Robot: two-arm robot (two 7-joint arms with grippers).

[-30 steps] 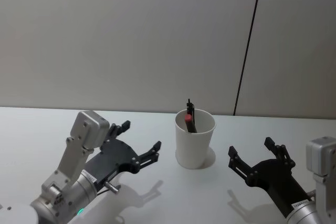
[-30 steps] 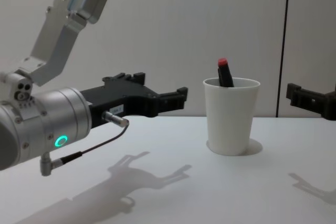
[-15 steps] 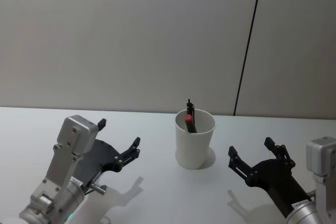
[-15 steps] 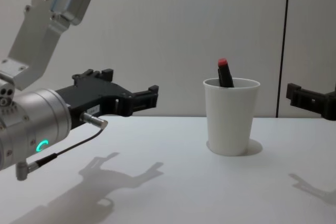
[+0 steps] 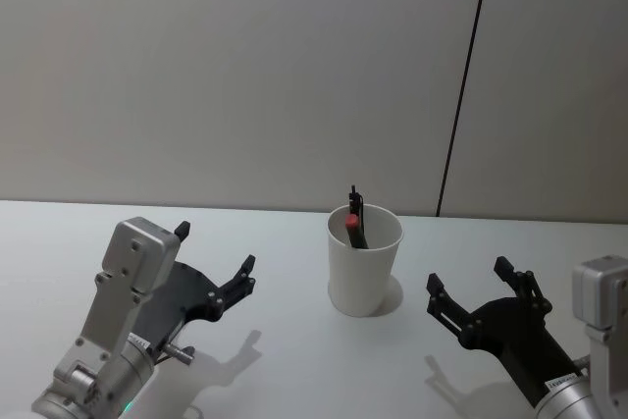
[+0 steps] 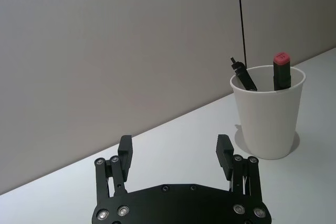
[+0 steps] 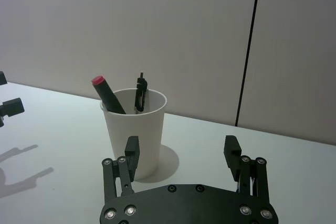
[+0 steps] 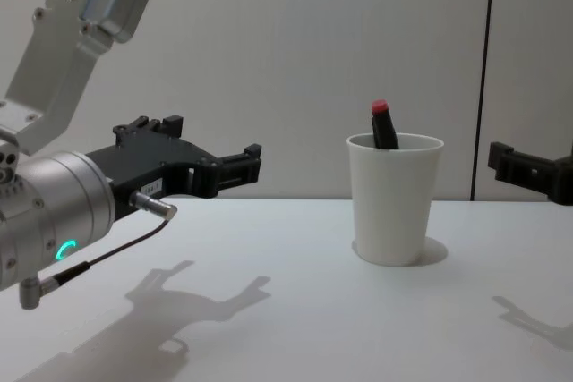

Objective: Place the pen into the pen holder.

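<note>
On the white table (image 5: pixel 294 360), my left gripper (image 5: pixel 214 257) hovers spread wide and empty, well left of the pen holder (image 5: pixel 364 260); my right gripper (image 5: pixel 483 293) hovers splayed, empty, to its right. Inside the holder leans the red-ended pen (image 5: pixel 354 229).
</note>
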